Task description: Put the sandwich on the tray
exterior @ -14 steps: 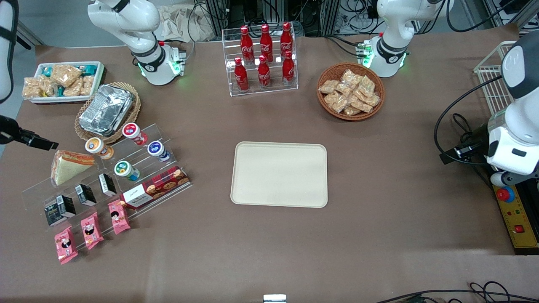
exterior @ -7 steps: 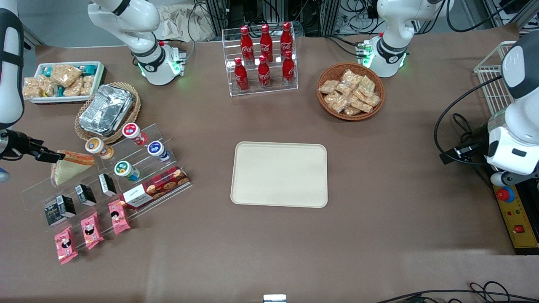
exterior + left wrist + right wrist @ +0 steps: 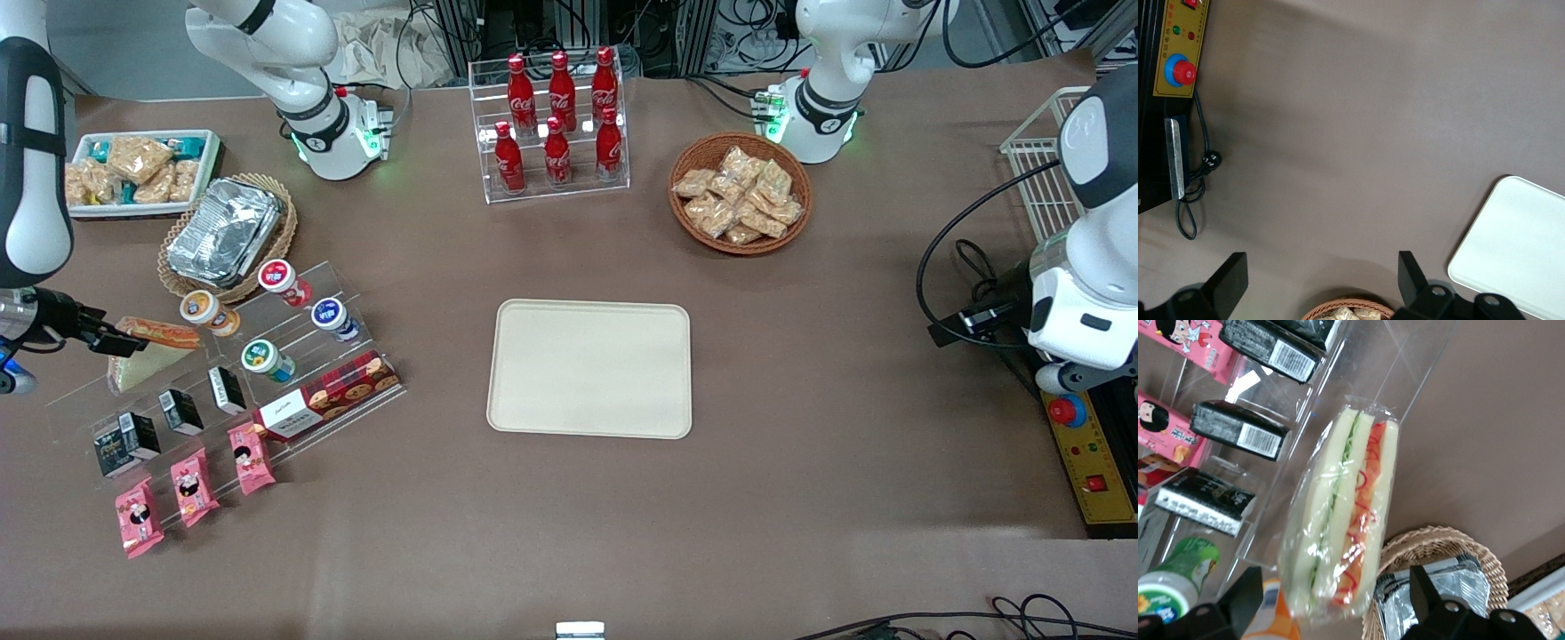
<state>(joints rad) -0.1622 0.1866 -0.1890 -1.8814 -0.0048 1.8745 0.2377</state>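
1. Your pincer (image 3: 116,338) hangs at the working arm's end of the surface (image 3: 569,524), right at the sandwich (image 3: 147,354). In the wrist view its two dark fingers (image 3: 1238,603) stand spread wide, one on each side of the sandwich's end, and they hold nothing.
2. The sandwich lies on the top step of a clear stand (image 3: 222,373), filling edge up: white bread with red and green showing through the wrap.
3. Crowding it you have capped cups (image 3: 203,311) just beside it on the same stand, and small black cartons (image 3: 182,411) with barcode labels on the step nearer the front camera.
4. A foil container (image 3: 224,229) in a wicker basket (image 3: 173,267) sits close by, farther from the camera, with a white bin (image 3: 209,169) of snacks near it.
5. Pink packets (image 3: 191,484) printed with a cartoon face and a red biscuit box (image 3: 329,396) lie on the lowest step; you cannot read the script on the box.
6. The tray (image 3: 589,368) lies bare mid-surface, well apart from the sandwich.
7. Red bottles (image 3: 558,116) marked Coca-Cola stand in a clear rack, and a second basket (image 3: 680,191) of snack packs is near them.
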